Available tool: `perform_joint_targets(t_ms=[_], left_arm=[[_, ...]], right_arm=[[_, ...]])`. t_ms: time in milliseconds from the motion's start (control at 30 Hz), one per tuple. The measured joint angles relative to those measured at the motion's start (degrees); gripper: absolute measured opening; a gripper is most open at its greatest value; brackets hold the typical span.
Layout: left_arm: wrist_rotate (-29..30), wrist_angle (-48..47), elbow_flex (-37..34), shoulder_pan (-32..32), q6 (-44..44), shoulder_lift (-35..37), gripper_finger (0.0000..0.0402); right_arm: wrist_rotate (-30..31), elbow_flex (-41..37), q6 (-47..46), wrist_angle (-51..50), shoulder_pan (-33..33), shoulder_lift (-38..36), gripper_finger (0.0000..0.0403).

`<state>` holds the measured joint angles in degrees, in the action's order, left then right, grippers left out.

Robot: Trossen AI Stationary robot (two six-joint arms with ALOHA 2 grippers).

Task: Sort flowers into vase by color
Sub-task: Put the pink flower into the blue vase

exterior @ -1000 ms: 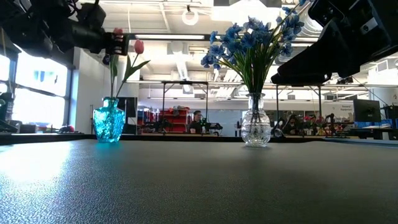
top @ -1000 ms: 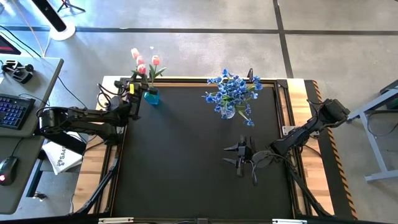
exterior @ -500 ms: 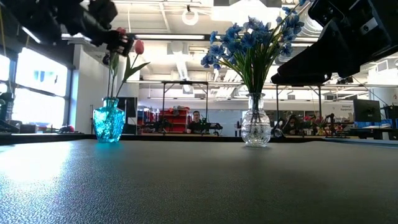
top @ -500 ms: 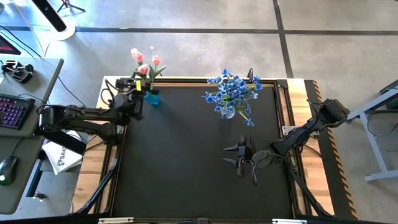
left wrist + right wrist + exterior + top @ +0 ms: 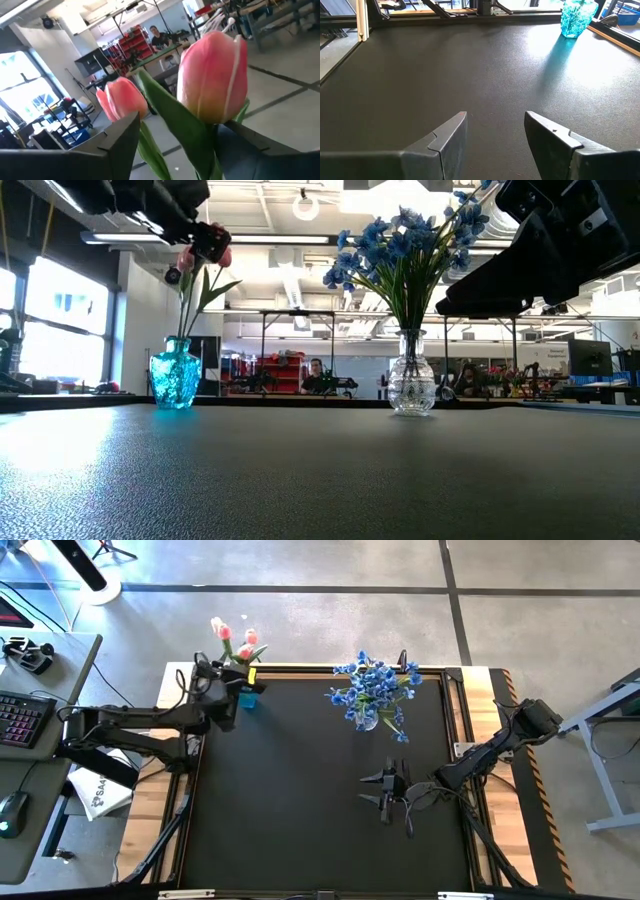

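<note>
We see a grey concrete floor [image 5: 300, 625] crossed by dark seams around the black tabletop [image 5: 300, 800] with its wooden edges, and at the left a desk [image 5: 40, 750] bearing a lit keyboard [image 5: 20, 720] and a mouse [image 5: 8, 829]. Looking level across the tabletop, we find a large workshop with white ceiling beams, strip lights [image 5: 275, 239] and a round lamp [image 5: 306, 204], a bright window [image 5: 60, 330] at the left, red shelving [image 5: 285, 370] far back, and benches. We also see a person [image 5: 316, 376] seated in the distance behind a table frame [image 5: 298, 345].
</note>
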<state>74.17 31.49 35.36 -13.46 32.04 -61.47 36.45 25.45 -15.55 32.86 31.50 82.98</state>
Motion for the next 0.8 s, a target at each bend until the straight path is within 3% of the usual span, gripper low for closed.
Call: perform_joint_targets(t_ms=[367,600,800], left_arm=[[-2.6,-16.0,1.8,-2.6,-16.9,5.1,0.0253],[-19.2,-38.8,4.0,-9.7,-37.7,10.3,0.0255],[-29.1,-47.3,4.6,-16.9,-43.8,10.4,0.0255]], right_arm=[[0.0,0.0,0.0,0.0,0.0,0.0,0.0194],[0.0,0.0,0.0,0.0,0.0,0.0,0.0194],[0.0,0.0,0.0,0.0,0.0,0.0,0.0194]])
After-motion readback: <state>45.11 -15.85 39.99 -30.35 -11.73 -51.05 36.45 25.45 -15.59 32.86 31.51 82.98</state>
